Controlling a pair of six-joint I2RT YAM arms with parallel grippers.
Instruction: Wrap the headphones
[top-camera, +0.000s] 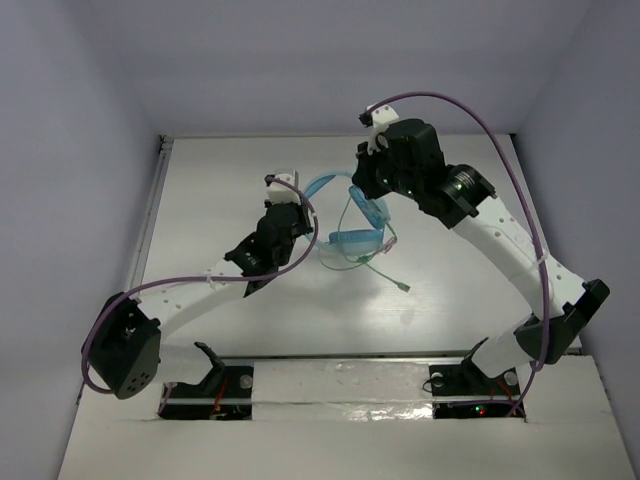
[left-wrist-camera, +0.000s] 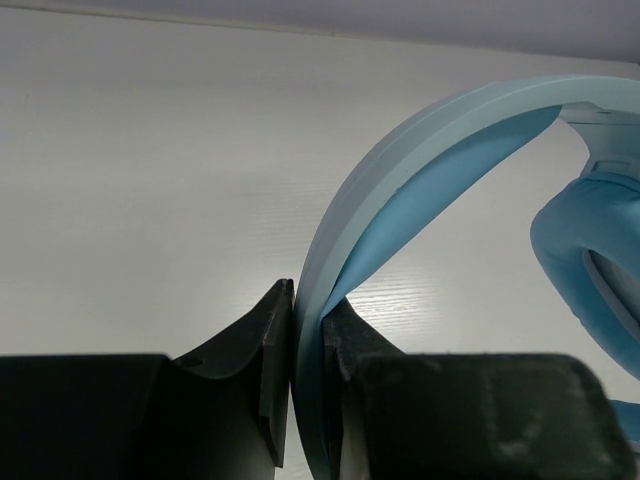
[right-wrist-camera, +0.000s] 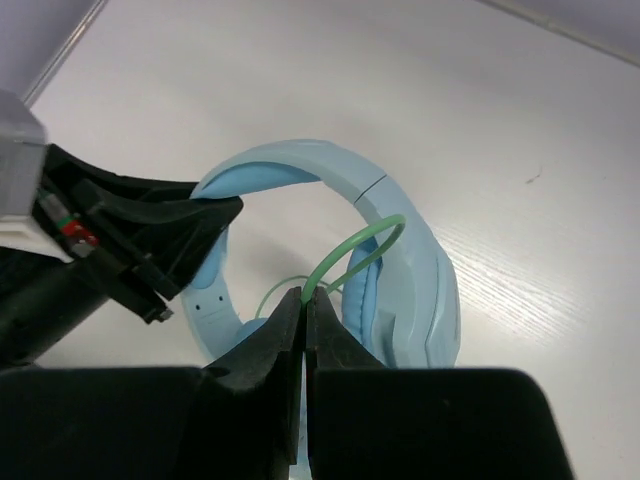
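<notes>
The left hand (left-wrist-camera: 306, 345) clamps the headband (left-wrist-camera: 400, 150) of the light blue headphones (top-camera: 352, 240) at mid-tabletop (top-camera: 460, 290), while the right hand (right-wrist-camera: 303, 305) pinches their green cable (right-wrist-camera: 360, 245), the plug (top-camera: 404, 288) trailing toward 5 o'clock, well short of the edges.

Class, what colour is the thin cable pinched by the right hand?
Pale green; the cable shows best in the right wrist view.

light blue headphones (top-camera: 352, 222) mid-table, pale green cable (right-wrist-camera: 352, 252) looped over the headband.
</notes>
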